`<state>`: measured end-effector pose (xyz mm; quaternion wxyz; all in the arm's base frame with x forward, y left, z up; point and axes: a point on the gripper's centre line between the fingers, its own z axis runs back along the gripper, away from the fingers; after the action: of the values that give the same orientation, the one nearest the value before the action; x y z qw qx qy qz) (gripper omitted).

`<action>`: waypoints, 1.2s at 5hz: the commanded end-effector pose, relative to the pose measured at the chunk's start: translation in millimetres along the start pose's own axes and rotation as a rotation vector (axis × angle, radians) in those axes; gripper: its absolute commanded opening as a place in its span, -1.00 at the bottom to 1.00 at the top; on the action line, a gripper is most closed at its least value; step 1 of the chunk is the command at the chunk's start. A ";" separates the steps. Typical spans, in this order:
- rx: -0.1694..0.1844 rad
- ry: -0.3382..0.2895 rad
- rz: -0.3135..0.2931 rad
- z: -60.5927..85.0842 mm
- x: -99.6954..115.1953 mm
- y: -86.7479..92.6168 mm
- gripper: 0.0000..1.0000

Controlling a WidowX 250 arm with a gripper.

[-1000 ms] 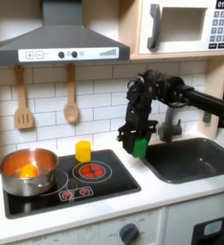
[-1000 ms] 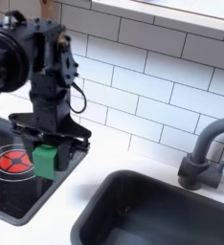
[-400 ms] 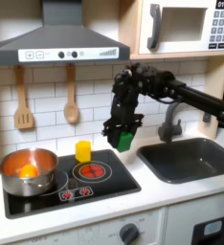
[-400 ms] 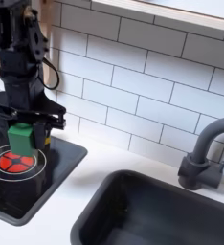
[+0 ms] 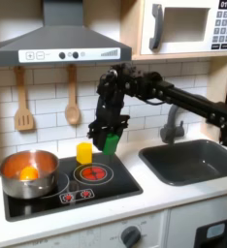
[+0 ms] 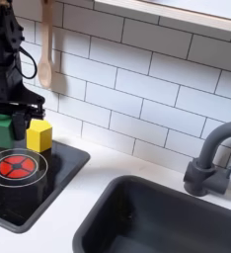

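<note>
My gripper [image 5: 109, 139] is shut on a green block [image 5: 111, 141] and holds it in the air over the back of the black stove top [image 5: 111, 185], just right of a yellow block [image 5: 83, 152] in the first exterior view. In the second exterior view the green block [image 6: 0, 129] sits in the gripper [image 6: 1, 126] at the left edge, next to the yellow block [image 6: 39, 135] and above the red burner [image 6: 13, 166]. The black arm [image 5: 174, 93] reaches in from the first exterior view's right.
A silver pot [image 5: 30, 171] with an orange thing inside stands on the left burner. A dark sink [image 5: 191, 159] with a grey tap [image 6: 210, 158] lies at the right. Wooden utensils [image 5: 72, 97] hang on the tiled wall, a microwave [image 5: 186, 25] above.
The gripper has carried the green block leftward from beside the sink to above the stove, next to the yellow block, and a little higher.
</note>
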<state>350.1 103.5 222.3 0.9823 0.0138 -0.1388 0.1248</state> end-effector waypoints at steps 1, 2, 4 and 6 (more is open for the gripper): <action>0.023 -0.016 0.053 2.6 12.5 22.8 -1.00; 0.033 -0.025 0.087 4.4 18.0 30.7 -1.00; 0.049 -0.040 0.138 1.1 30.3 41.3 -1.00; 0.085 -0.060 0.190 1.3 42.1 60.9 -1.00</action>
<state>373.6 171.7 234.4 0.9600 0.0460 -0.1637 0.2226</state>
